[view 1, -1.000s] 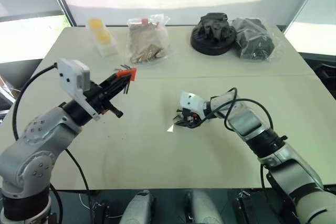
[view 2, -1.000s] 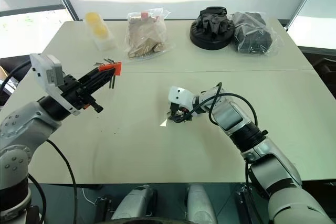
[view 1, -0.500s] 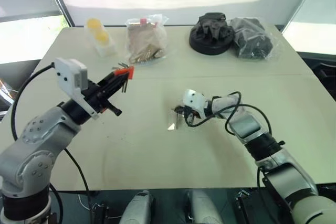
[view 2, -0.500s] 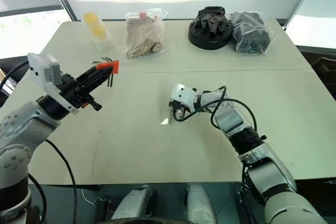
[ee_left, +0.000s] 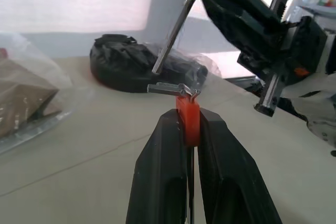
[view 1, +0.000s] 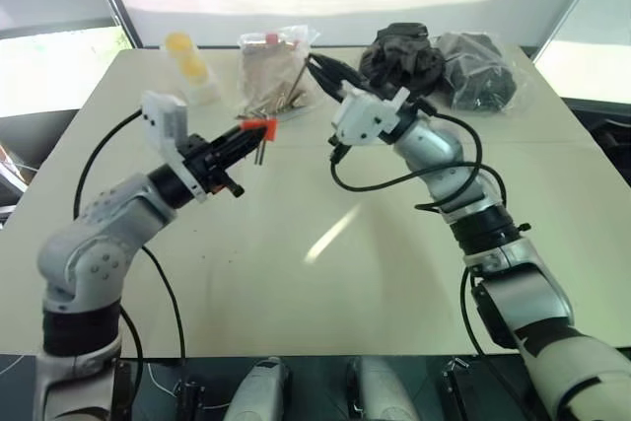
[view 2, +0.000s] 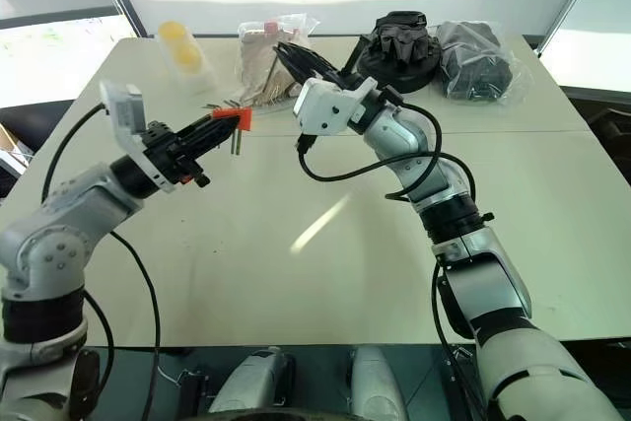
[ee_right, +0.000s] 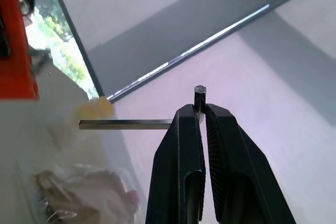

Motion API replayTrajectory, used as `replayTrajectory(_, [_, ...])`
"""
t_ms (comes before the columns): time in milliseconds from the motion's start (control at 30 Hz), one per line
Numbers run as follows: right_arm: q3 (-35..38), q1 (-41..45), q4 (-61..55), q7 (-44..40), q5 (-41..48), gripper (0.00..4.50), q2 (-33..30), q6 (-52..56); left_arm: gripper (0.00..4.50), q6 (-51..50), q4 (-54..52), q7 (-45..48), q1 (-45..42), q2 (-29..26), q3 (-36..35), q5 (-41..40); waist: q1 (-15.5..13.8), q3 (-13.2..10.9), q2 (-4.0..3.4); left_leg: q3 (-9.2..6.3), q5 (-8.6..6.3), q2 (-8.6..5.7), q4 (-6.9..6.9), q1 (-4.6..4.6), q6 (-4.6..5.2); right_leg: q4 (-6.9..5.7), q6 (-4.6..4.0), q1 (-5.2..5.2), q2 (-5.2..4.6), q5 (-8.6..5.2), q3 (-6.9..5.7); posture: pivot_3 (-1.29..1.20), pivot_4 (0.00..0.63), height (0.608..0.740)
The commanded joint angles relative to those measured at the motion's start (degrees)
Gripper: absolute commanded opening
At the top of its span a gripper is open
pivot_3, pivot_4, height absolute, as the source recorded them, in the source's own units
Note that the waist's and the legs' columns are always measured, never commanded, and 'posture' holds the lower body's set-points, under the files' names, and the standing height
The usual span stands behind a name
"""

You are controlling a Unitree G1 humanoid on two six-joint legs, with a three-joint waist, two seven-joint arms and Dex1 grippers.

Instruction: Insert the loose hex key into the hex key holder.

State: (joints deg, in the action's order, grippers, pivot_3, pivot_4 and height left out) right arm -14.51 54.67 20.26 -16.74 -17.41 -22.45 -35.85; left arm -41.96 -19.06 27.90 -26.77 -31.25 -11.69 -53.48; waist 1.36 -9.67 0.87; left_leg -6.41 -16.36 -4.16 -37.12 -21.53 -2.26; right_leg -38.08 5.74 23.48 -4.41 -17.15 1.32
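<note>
Your left gripper is raised above the table, and its two black fingers are pressed onto the orange-red hex key holder, which sticks out at their tips. A few thin dark keys stand out from the holder, hanging toward the table in the head views. Your right gripper is also lifted, near the back of the table, in front of the bags. Its jaws are pinching the loose hex key close to the bend: the long leg goes sideways from the fingers and the short leg shows just beyond the fingertips. In the left wrist view you see this key's long leg slanting down from the right gripper, with its free end just above the holder; I cannot tell if they touch. Along the far edge of the table lie a yellow-topped container, a clear bag with brownish contents, a black bundle and a bag with dark contents.
</note>
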Motion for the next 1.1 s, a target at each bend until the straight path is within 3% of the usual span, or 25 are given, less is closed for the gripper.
replayTrajectory(33, [1.07,2.99,-1.42,-1.27,1.94,0.03,0.02,-3.65,0.0,0.77,0.69,2.91,-2.02,-0.81,0.8,1.36,0.16,0.0,0.0,0.0,0.0,0.01,0.0,0.0,0.0,0.0,0.0,0.0,0.01,0.0,0.0,0.0,0.15,0.74])
replayTrajectory(1100, [2.71,4.33,-0.3,-13.62,7.64,0.03,-6.06,-6.18,0.0,3.04,-4.25,4.16,1.04,-1.04,-0.46,4.67,1.07,-0.01,0.0,-0.04,0.0,0.01,0.01,-0.01,0.0,-0.01,0.0,0.0,-0.02,0.0,0.04,0.0,0.15,0.74])
